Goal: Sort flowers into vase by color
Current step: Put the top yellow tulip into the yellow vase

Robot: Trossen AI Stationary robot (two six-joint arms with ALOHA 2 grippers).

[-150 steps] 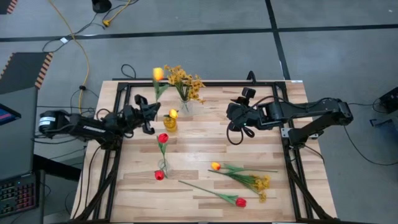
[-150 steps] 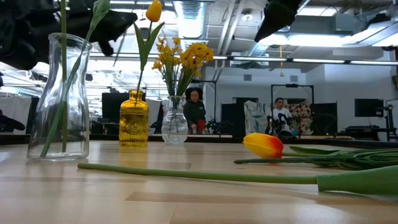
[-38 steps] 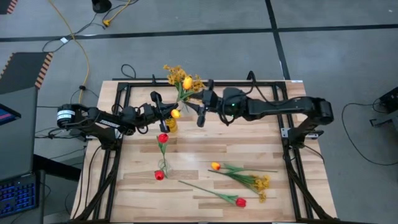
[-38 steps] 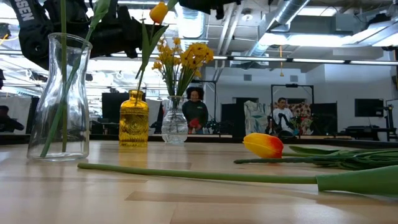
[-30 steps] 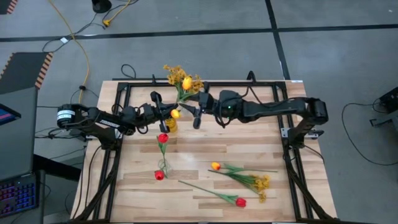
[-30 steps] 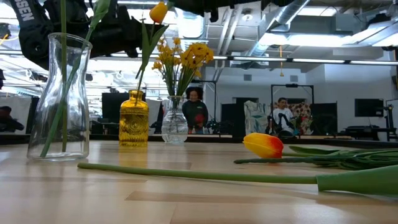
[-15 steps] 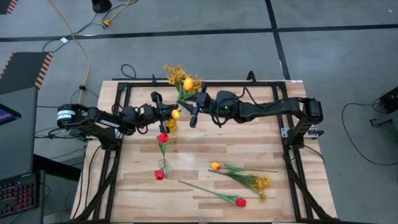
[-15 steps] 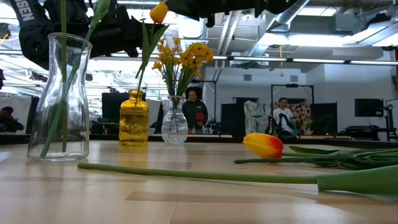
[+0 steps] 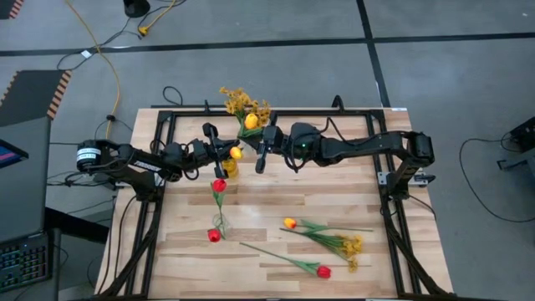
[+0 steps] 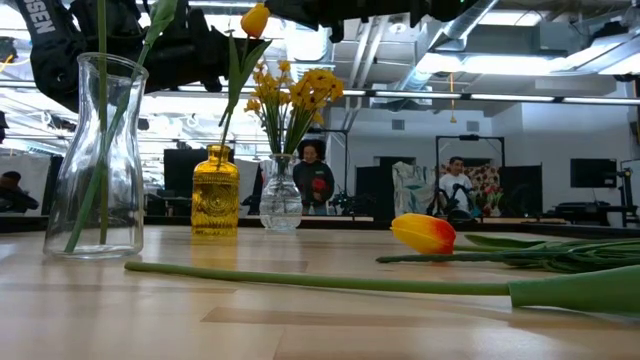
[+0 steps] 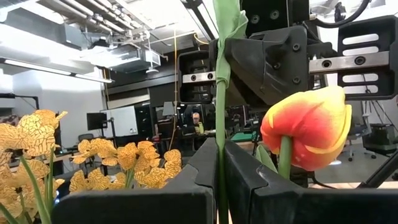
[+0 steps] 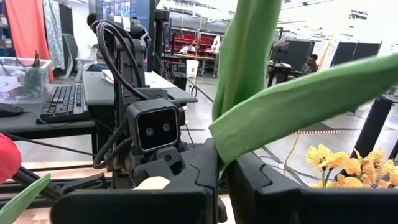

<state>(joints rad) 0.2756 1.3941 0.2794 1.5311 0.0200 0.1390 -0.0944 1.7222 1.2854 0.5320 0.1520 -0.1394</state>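
Observation:
A yellow-orange tulip stands tall with its stem in the yellow vase, and its head also shows in the low view. My left gripper and my right gripper meet above that vase, each shut on a green stem. Another yellow-orange tulip head sits by the mustard-yellow sprays. Mustard-yellow sprays stand in a small clear vase at the far edge. Red tulips stand in a tall clear vase. My left gripper pinches a thin green stem between its two fingers. The stem runs upright across the fingers and rises past them to a leaf. My right gripper pinches a green stem where a broad leaf branches off, between its two fingers. The stem rises upright above them.
On the near half of the table lie a yellow-orange tulip, a mustard spray and a red tulip with their long stems. A black frame runs round the table. People stand in the room behind.
My right gripper has gone far toward the table's left edge, closer to the yellow vase and my left gripper. The tall tulip's head has stayed nearly in place. My left gripper has shifted a little sideways.

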